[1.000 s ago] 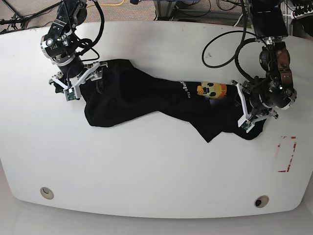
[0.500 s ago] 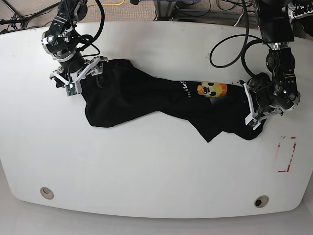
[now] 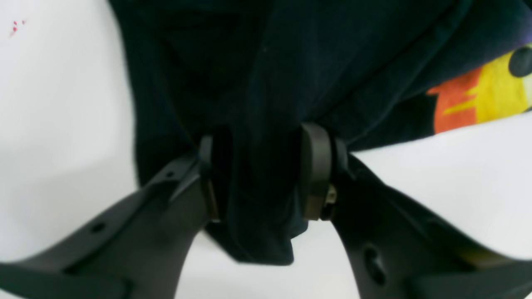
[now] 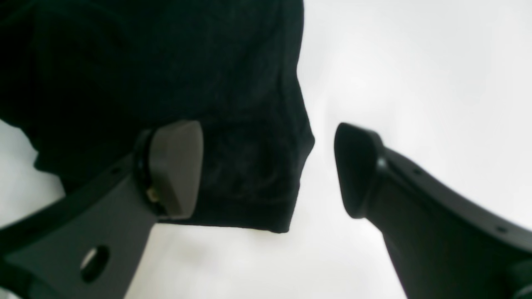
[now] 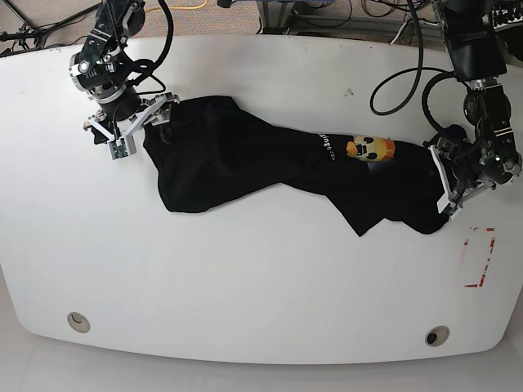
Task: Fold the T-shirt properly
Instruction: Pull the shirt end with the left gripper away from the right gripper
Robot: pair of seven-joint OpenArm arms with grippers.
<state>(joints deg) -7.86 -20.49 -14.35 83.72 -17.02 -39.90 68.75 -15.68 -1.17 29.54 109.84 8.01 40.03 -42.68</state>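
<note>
White oval table (image 5: pixel 245 278) seen from above. A red rectangular outline mark (image 5: pixel 479 257) sits near its right edge. Two small round holes lie near the front edge, one at the left corner (image 5: pixel 78 320), one at the right (image 5: pixel 437 336).

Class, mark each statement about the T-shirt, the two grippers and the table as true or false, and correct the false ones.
1. The T-shirt lies stretched and bunched across the white table. True.
2. The left gripper has black cloth between its fingers. True.
3. The right gripper is clamped shut on the cloth. False: its jaws stand apart, with only a cloth edge between them.
4. The cartoon face print lies nearer the right gripper. False: it lies nearer the left gripper.
5. The shirt is neatly folded. False: it is twisted and unfolded.
</note>
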